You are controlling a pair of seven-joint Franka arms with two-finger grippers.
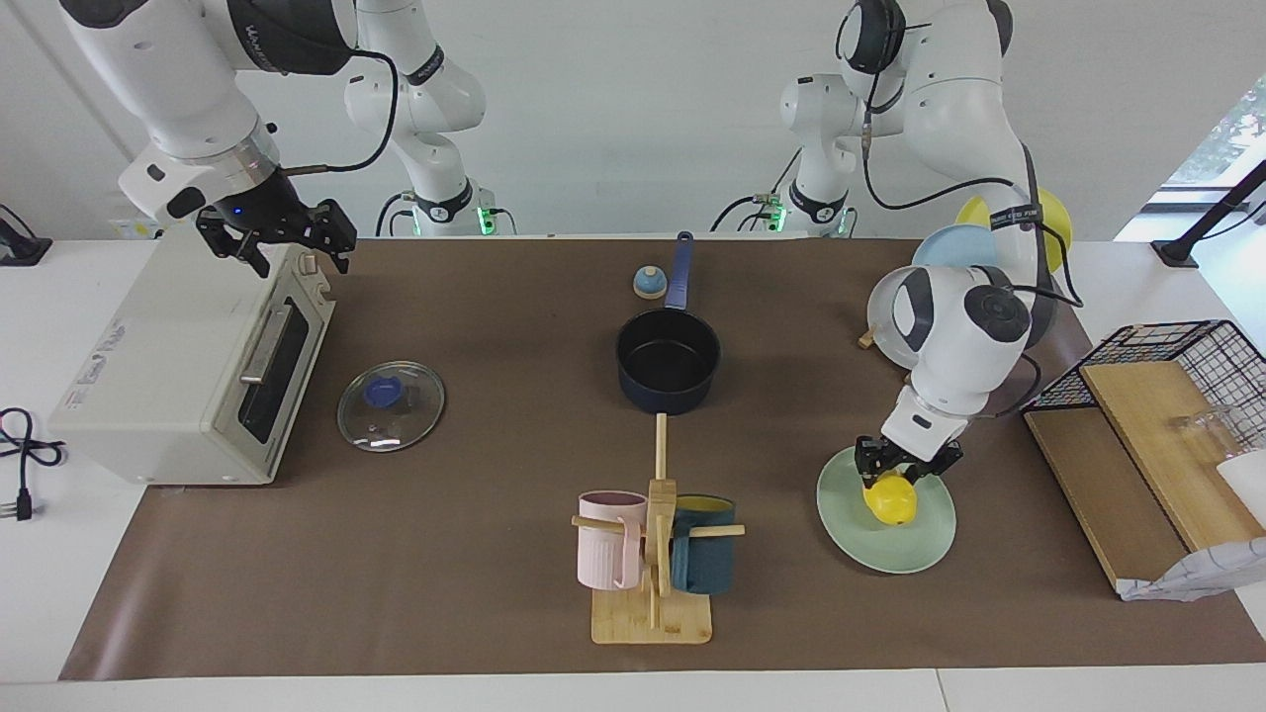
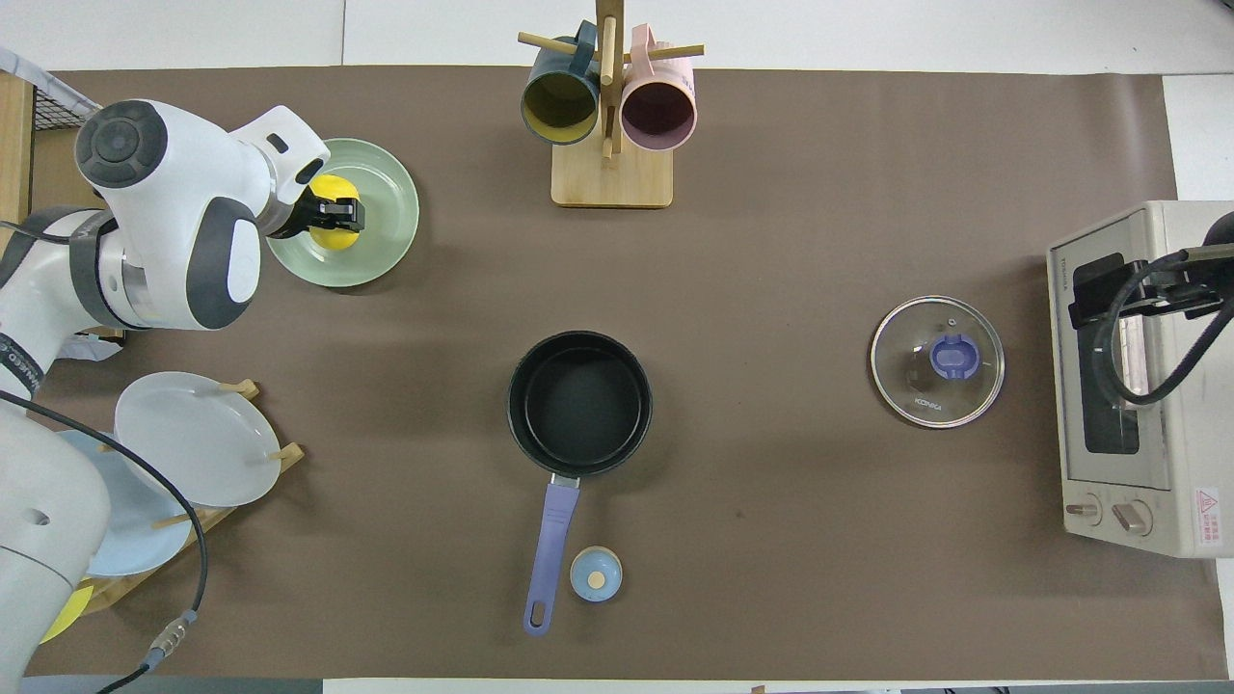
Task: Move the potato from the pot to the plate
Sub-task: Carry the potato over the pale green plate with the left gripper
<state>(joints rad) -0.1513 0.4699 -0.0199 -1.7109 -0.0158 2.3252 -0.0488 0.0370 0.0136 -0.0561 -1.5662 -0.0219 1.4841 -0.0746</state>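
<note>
Left gripper (image 1: 902, 473) clamped on potato (image 1: 890, 499), low over mint plate (image 1: 925, 549); right gripper (image 1: 280, 237) open above toaster oven (image 1: 168, 376), waiting.

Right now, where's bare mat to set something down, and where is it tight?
Free: the mat between the pot and the glass lid, and the strip nearer the robots there. Crowded: the left arm's end, where the left gripper holds the potato at the plate, beside the plate rack.

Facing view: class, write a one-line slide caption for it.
Left gripper shut on the potato, over the green plate; pot empty; right gripper waits above the toaster oven.
</note>
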